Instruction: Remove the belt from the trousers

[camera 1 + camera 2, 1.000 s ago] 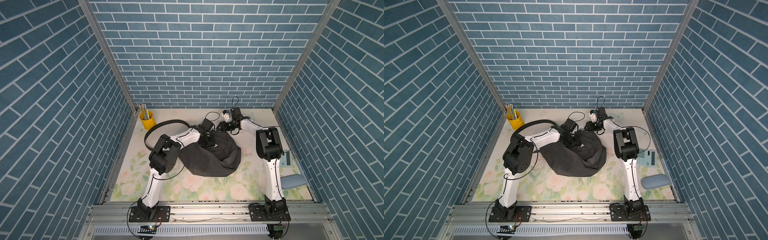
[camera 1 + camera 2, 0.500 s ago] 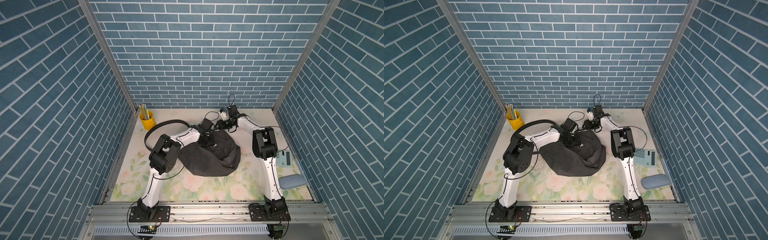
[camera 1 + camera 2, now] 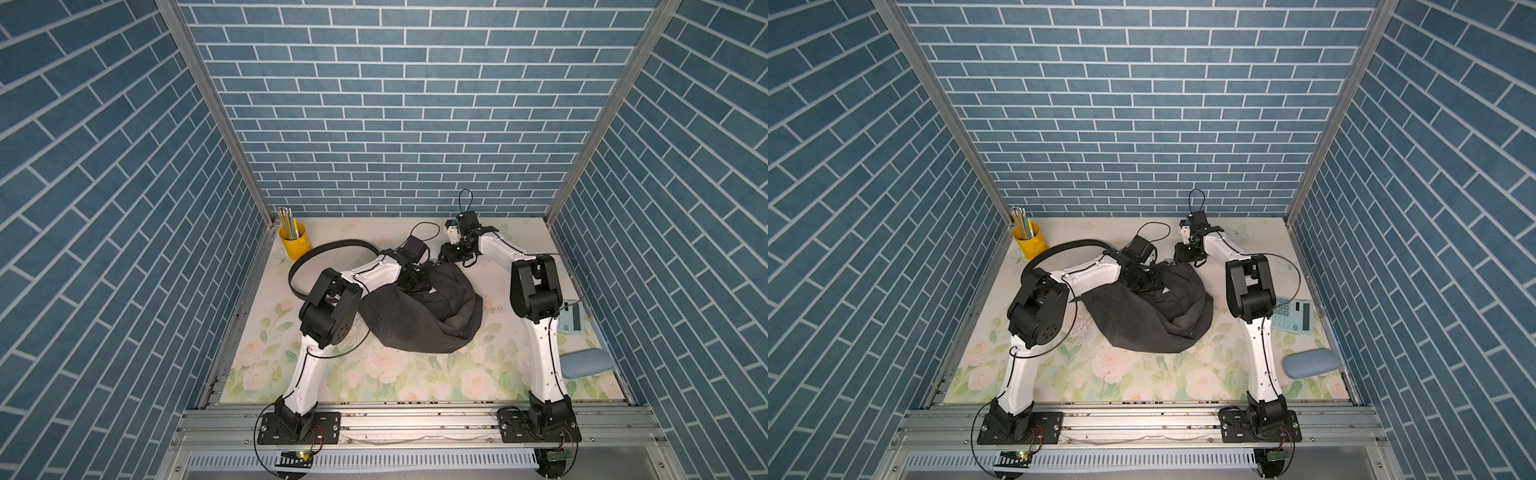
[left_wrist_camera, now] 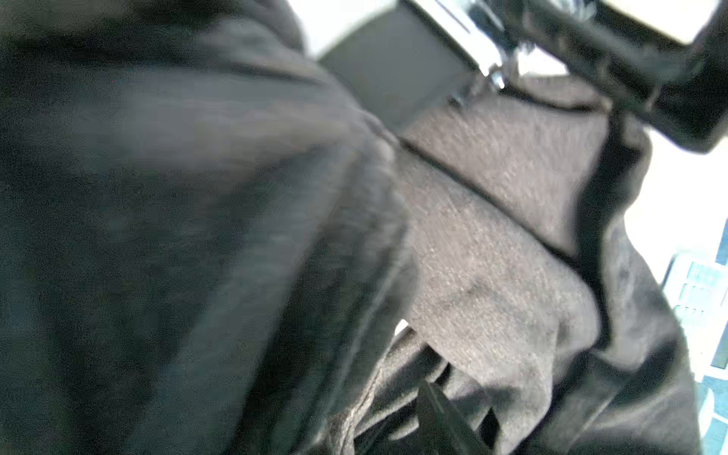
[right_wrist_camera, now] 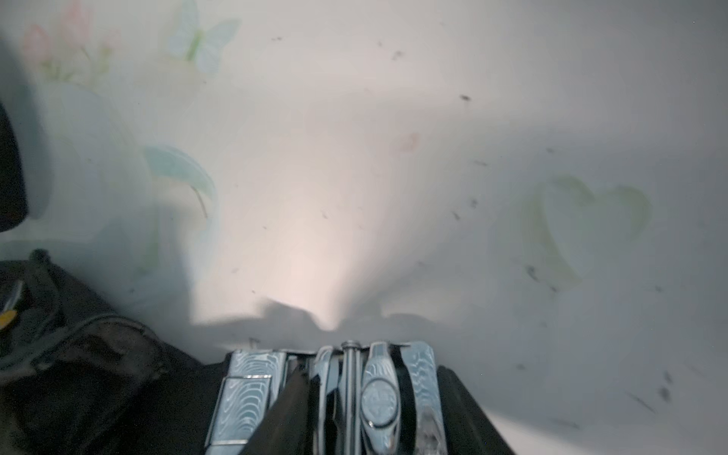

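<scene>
The trousers (image 3: 424,324) lie as a charcoal heap mid-table in both top views. The black belt (image 3: 328,249) arcs out of them to the left, behind my left arm. Its silver buckle (image 5: 252,394) sits between the dark fingers (image 5: 465,405) of my right gripper (image 5: 354,378), which is shut on it at the heap's far edge (image 3: 444,257). My left gripper (image 3: 415,282) presses into the waistband area. In the left wrist view one fingertip (image 4: 441,417) shows amid bunched fabric (image 4: 492,256); the strap (image 4: 394,78) runs beyond.
A yellow pencil cup (image 3: 294,243) stands at the back left, close to the belt's arc. A calculator (image 3: 1292,313) and a blue-grey case (image 3: 1310,361) lie at the right, beside my right arm. The walls close in on three sides.
My right arm shifted slightly to the left with the buckle, and its jaws narrowed a little. The left arm and the trousers stayed put.
</scene>
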### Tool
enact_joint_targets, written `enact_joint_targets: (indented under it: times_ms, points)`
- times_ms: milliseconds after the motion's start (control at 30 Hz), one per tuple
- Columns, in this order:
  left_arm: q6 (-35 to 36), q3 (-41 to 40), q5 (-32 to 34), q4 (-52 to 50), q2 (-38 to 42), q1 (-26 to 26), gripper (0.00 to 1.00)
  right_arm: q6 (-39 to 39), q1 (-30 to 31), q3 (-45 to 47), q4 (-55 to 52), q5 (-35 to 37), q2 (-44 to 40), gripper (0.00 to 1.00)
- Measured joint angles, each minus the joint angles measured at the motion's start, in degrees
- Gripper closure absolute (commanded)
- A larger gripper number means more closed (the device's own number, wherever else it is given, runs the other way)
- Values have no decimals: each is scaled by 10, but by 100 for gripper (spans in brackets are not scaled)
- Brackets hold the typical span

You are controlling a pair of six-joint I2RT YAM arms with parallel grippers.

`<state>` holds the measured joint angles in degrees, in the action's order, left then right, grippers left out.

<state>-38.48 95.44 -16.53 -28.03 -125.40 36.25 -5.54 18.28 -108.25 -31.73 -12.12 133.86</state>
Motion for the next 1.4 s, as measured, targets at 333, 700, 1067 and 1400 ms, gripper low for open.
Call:
enact_joint_targets:
  times_ms: [333, 700, 1067, 1400]
  points:
    - [6, -1, -9, 40, 0, 0, 44, 6, -72, 12, -46, 42, -22, 100]
    - [15, -21, -11, 59, 7, -10, 44, 26, -138, 16, -103, 81, -43, 100]
    - [-21, -62, 117, -11, 39, -23, 45, 31, -202, 32, -118, 83, -71, 100]
    - [-72, -38, 235, -73, 28, -48, 46, 44, -260, 62, -123, 92, -103, 100]
